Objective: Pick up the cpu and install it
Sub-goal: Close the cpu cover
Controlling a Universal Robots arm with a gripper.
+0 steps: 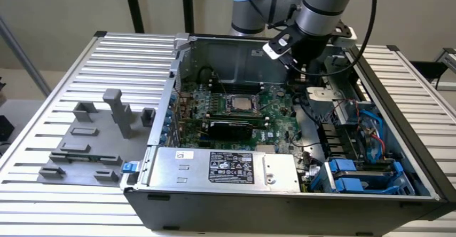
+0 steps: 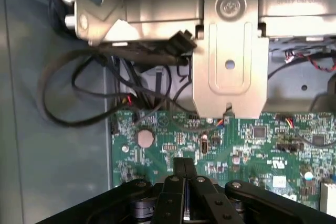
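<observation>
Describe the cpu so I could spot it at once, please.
Find the open computer case and the green motherboard on its floor. Near the board's middle sits a square metal-framed socket, and the cpu is the pale silver square inside it, the only smooth, pale metal face among the board's dark, cluttered parts.

Hand (image 2: 184, 165) linkage cut off at edge; label (image 1: 232, 168) text unreadable (power supply (image 1: 183, 168)).
</observation>
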